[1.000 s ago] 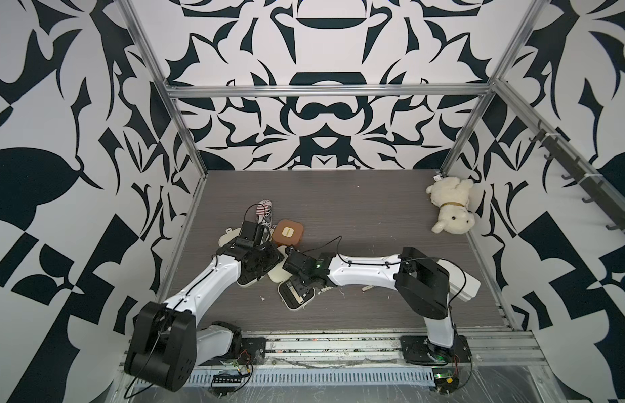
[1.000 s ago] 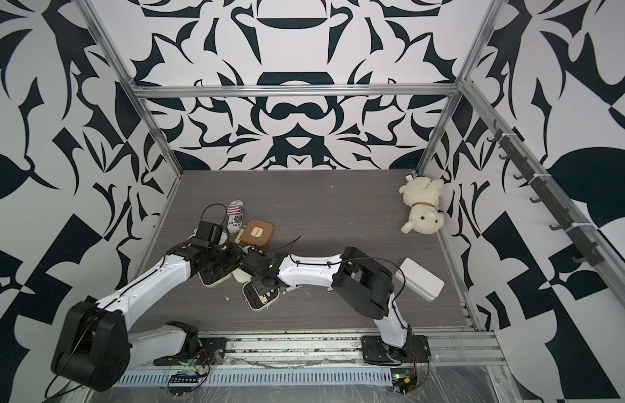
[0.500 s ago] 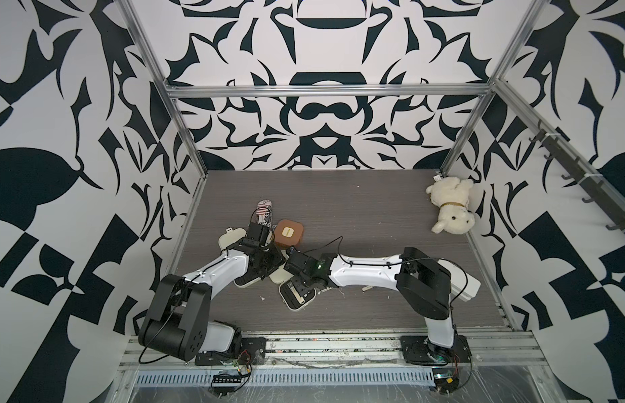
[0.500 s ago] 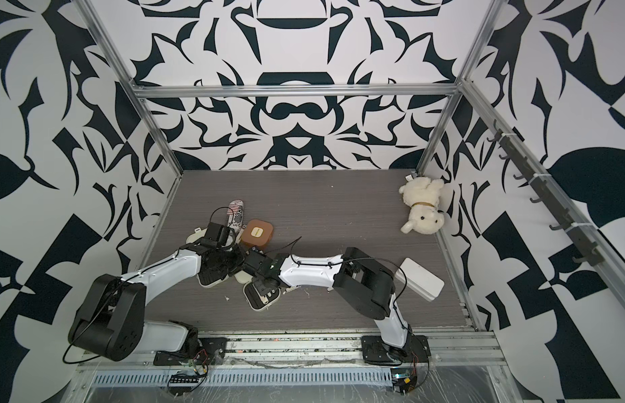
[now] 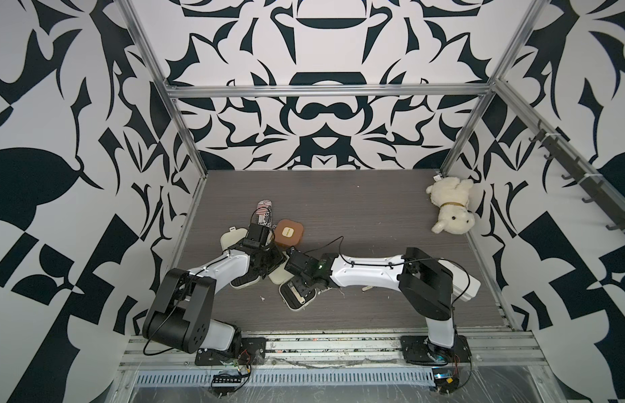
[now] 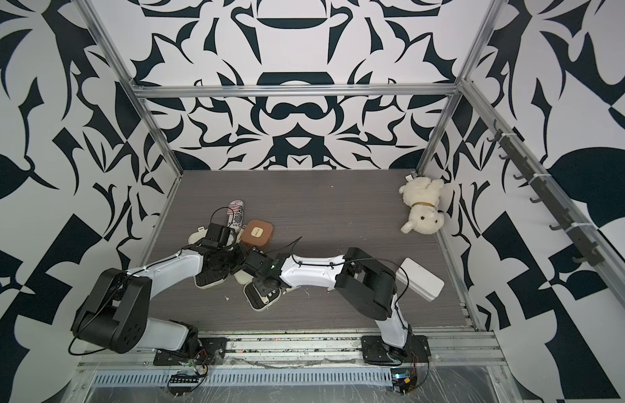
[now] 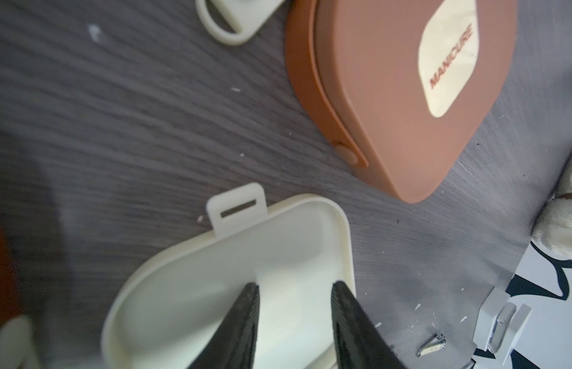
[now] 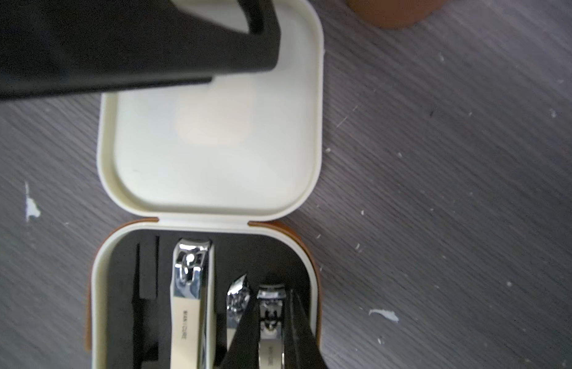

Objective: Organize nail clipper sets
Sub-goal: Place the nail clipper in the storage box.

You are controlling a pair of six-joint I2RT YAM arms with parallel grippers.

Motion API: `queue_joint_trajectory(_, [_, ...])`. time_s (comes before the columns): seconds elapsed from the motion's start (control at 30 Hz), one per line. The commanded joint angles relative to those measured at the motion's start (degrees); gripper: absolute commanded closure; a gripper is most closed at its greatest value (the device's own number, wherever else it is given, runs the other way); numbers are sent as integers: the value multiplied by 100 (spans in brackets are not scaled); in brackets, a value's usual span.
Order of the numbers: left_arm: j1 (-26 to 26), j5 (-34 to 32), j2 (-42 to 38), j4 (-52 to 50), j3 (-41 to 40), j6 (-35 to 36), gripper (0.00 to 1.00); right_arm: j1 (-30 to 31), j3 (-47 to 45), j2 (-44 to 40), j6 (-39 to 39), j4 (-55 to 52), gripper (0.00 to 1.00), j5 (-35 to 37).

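In both top views the open cream case (image 5: 294, 296) (image 6: 262, 297) lies near the front edge of the bench (image 5: 339, 209), left of centre, with the closed brown case (image 5: 287, 231) behind it. In the left wrist view the left gripper (image 7: 294, 284) stands narrowly parted over the cream lid (image 7: 214, 287) by its rim; whether it pinches the lid is unclear. In the right wrist view the right gripper (image 8: 273, 295) is clamped on a small clipper (image 8: 270, 319) seated in the black insert (image 8: 147, 287).

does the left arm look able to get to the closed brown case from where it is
Probably yes. The left gripper sits over an open cream lid, and the brown case lies just beyond it across bare table, with nothing between them.
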Motion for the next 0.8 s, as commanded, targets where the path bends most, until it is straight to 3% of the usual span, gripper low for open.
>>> queue_joint_trajectory(0.0, [55,-251,305,-454,-268,108,58,27,-34,-319,-128,-280,91,-26])
queue_joint_trajectory(0.77, [90,-213,380,-445,-259,157,60,64,-220,14,-15,-184,89,-270])
